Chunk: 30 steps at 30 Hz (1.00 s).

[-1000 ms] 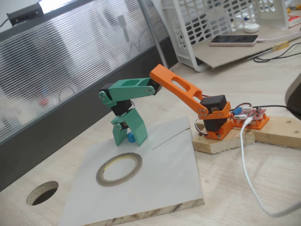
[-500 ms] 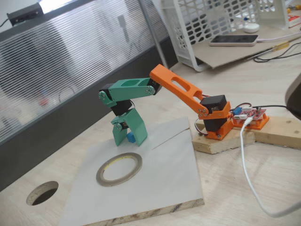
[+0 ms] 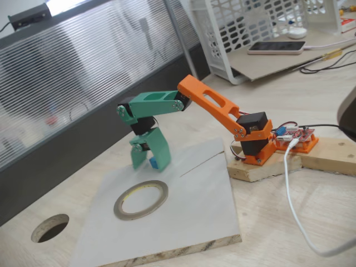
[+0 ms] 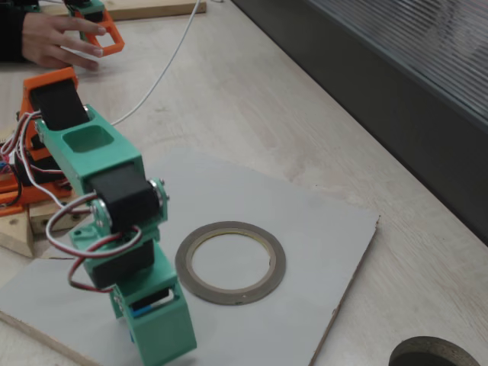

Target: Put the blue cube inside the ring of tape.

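The blue cube (image 3: 152,162) is between the green fingers of my gripper (image 3: 148,166), which is open. It shows against the grey board (image 3: 194,200), behind and slightly right of the ring of tape (image 3: 141,199). Whether the cube touches the board I cannot tell. In the other fixed view the gripper (image 4: 158,335) is at the lower left, only a blue sliver of the cube (image 4: 145,310) shows, and the ring of tape (image 4: 230,261) lies flat to its right with its opening empty.
A dark round hole (image 3: 50,227) in the tabletop lies left of the board. The arm's orange base (image 3: 257,146) stands on a wooden block with a white cable (image 3: 292,194) trailing right. A white basket (image 3: 245,28) and a phone (image 3: 276,48) sit at the back.
The gripper has shifted slightly up. The ring of tape has not moved.
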### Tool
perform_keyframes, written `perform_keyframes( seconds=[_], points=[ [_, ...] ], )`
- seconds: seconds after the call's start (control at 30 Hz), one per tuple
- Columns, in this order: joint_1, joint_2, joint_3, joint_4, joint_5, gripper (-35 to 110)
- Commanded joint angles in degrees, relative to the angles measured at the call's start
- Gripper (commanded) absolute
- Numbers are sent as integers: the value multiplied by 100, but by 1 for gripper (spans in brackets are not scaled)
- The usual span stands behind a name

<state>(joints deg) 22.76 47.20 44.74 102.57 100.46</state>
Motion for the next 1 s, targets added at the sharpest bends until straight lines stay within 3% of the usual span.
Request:
perform_keyframes(
  seconds=[0.0,0.97],
  points=[
    [62,439,18,53,53,70],
    [62,378,18,105,62,69]
  ],
)
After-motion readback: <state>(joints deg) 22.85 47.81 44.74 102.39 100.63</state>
